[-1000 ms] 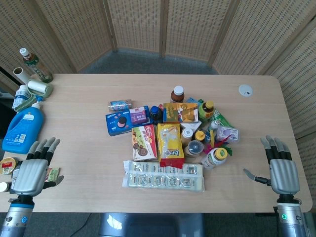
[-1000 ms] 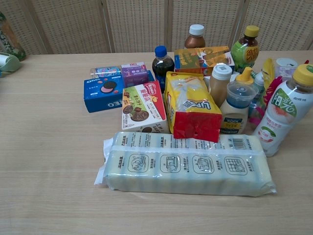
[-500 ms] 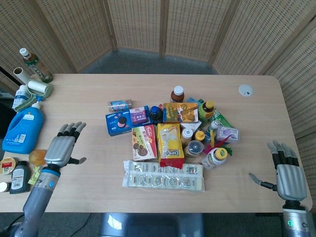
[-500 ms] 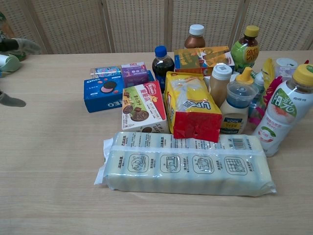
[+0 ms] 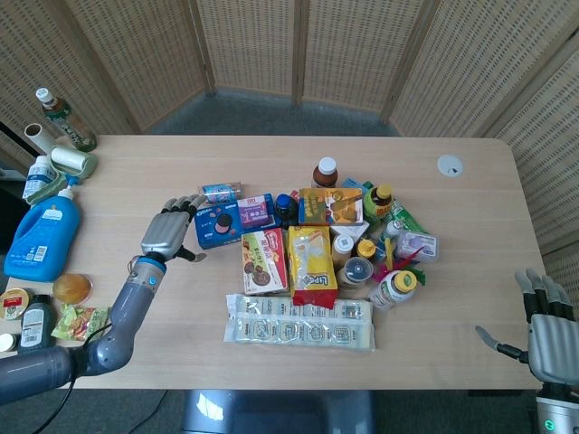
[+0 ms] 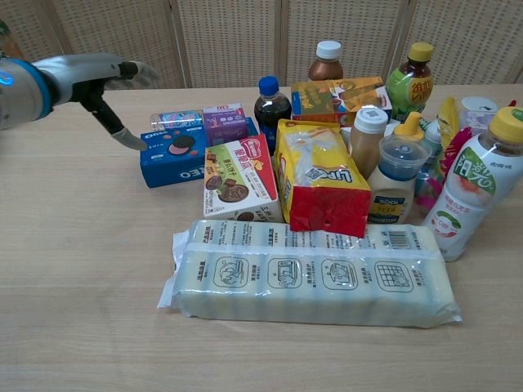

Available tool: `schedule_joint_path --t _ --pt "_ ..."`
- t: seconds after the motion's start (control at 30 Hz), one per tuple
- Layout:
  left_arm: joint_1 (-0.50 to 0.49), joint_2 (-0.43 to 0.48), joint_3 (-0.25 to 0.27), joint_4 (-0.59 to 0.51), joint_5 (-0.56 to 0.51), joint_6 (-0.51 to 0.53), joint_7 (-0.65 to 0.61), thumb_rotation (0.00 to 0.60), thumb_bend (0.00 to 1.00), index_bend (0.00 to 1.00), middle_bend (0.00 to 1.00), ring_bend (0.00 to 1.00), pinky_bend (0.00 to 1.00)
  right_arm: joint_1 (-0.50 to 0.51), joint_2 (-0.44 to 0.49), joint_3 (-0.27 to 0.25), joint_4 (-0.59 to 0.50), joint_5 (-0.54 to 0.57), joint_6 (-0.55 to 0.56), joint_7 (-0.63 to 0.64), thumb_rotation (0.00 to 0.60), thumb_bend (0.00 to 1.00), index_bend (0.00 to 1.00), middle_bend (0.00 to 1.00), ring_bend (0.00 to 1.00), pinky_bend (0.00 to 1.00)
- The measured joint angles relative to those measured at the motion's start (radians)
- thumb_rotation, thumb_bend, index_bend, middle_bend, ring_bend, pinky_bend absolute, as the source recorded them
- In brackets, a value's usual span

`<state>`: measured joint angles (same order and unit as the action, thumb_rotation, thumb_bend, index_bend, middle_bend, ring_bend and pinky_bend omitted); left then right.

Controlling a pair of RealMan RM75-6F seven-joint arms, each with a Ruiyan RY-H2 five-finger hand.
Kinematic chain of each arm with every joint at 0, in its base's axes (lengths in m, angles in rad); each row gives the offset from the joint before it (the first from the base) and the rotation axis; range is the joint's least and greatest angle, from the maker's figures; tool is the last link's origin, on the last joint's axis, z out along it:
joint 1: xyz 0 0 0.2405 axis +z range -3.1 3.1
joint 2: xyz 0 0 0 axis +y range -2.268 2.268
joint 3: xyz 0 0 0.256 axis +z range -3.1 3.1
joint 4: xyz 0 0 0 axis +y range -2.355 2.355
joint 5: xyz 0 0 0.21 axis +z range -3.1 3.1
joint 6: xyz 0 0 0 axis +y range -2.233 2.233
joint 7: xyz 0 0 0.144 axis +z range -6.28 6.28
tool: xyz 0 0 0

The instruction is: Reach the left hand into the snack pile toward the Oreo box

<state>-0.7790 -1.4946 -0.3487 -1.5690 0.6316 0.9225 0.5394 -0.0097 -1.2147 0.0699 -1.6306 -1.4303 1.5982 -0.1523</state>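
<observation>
The blue Oreo box lies flat at the left edge of the snack pile. My left hand hovers just left of the box, fingers spread and empty, the thumb tip close to the box's left end. My right hand stays at the table's near right corner, open with fingers apart; the chest view does not show it.
Beside the Oreo box lie a cookie box, a purple box, a small blue tin and a cola bottle. A long paper towel pack sits in front. A blue detergent jug and bottles stand far left.
My left hand has swept from the table's near left corner to the right and forward, up to the Oreo box. My right hand has drifted back toward the near right corner.
</observation>
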Motion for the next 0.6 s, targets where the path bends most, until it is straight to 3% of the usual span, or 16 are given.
schedule_joint_path --t 0.6 --pt "-0.320 -0.285 -0.070 0.513 -0.225 -0.219 -0.018 0.600 0.18 0.11 0.06 0.18 0.00 -0.085 0.020 -0.001 0.021 0.067 0.040 0.038 0.341 0.15 0.00 0.00 0.00 0.00"
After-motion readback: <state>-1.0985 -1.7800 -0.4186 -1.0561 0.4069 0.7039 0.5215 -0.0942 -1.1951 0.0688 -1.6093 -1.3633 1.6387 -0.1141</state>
